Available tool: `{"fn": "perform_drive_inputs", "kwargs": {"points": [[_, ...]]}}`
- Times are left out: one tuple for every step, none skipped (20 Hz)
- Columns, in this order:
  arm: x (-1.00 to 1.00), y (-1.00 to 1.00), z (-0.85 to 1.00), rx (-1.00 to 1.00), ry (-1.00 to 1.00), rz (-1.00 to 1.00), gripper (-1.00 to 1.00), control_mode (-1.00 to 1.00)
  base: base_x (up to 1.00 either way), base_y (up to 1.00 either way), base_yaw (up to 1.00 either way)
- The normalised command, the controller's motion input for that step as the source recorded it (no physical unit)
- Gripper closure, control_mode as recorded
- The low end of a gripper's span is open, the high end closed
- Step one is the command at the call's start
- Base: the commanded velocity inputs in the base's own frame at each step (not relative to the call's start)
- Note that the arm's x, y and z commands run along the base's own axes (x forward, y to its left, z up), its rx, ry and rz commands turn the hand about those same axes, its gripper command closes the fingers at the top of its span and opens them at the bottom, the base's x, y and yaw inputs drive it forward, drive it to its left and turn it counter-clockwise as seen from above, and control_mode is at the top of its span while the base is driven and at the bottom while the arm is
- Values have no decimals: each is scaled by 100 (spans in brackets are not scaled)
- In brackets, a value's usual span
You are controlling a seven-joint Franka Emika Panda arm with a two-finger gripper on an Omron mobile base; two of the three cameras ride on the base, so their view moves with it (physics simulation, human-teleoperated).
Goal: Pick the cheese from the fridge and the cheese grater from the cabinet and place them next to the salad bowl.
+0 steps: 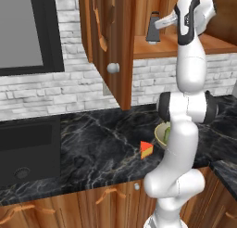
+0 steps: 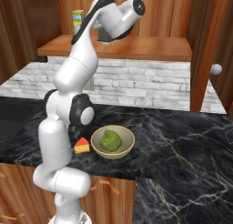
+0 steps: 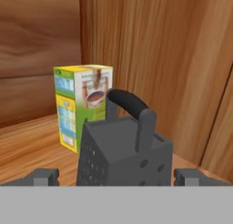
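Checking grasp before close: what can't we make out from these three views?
- Cheese grater base: cut off by the bottom of the hand view; its shelf contact is unseen.
- Gripper: open, fingertips barely rise into the hand view; gap to grater sides unclear.
- Grater in left base view: partly hidden behind the arm.
- Salad bowl: mostly hidden by the arm there.
- Yellow-green carton: print too small.

On the cabinet [image 1: 115, 46] shelf, the cheese grater [image 3: 123, 150] stands in front of a carton [image 3: 82, 107], between the gripper [image 3: 116, 176] fingertips, while on the counter [image 2: 182, 141] below the cheese [image 2: 82, 145] lies just beside the salad bowl [image 2: 125, 148].
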Motion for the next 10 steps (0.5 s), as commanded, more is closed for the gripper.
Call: {"fn": "perform_drive_inputs", "kwargs": {"points": [[0, -1, 0, 0, 0, 9, -100, -100, 0, 0, 0], [0, -3, 0, 0, 0, 10, -100, -100, 0, 0, 0], [0, 0, 0, 0, 0, 9, -100, -100, 0, 0, 0], [0, 0, 0, 0, 0, 7, -100, -100, 0, 0, 0], [0, 0, 0, 0, -1, 4, -100, -100, 0, 0, 0], [0, 0, 0, 0, 0, 4, -100, -100, 0, 0, 0], [0, 0, 0, 0, 0, 1, -100, -100, 0, 0, 0], [0, 0, 0, -5, 0, 0, -100, -100, 0, 0, 0], [0, -9, 0, -3, 0, 0, -100, -100, 0, 0, 0], [0, -6, 0, 0, 0, 0, -100, -100, 0, 0, 0]]}}
